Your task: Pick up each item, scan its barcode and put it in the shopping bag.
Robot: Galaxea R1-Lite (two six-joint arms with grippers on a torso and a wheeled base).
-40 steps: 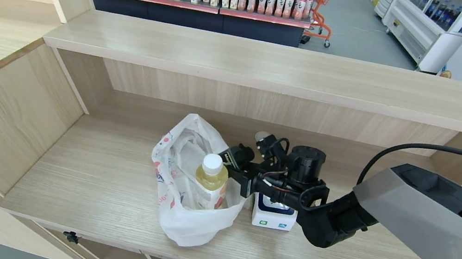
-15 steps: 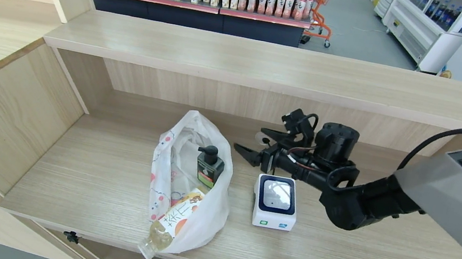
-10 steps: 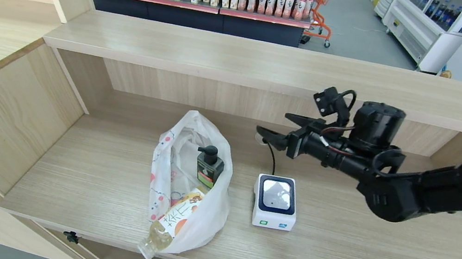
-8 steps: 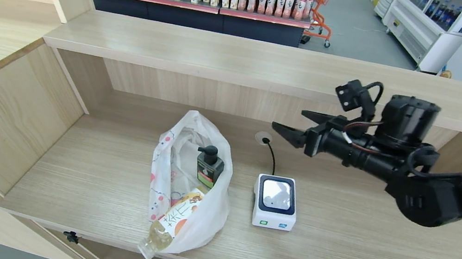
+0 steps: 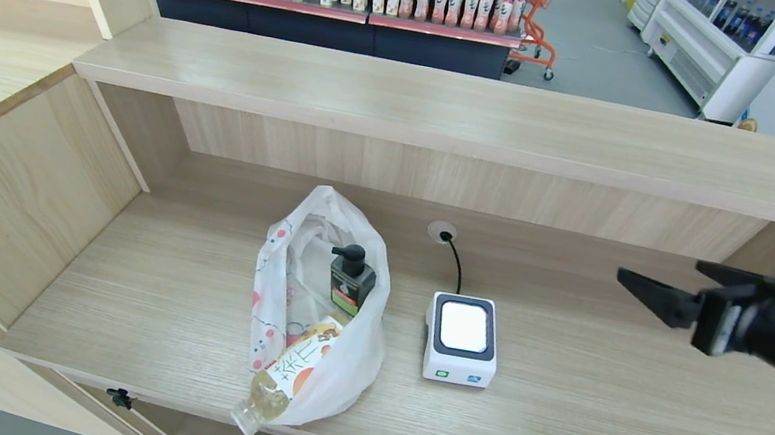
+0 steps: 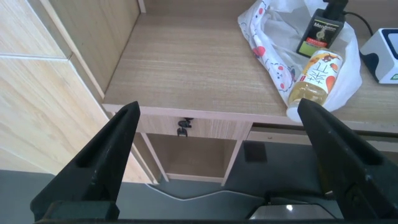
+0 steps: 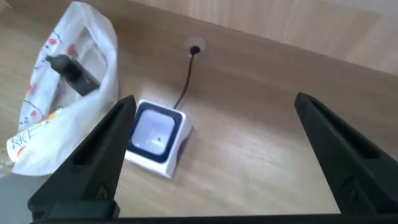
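Shopping bag looks packed; our right gripper & left gripper both spread wide, empty. Next we prob. seek any unscanned items.

Right gripper: 2.7 s ago I grip the tea bottle with it above the shopping bag. Now it is spread wide and empty, drawn back to my right, well apart from the barcode scanner. The bottle now lies tipped in the bag, its neck past the counter edge. A pump bottle has come into sight.
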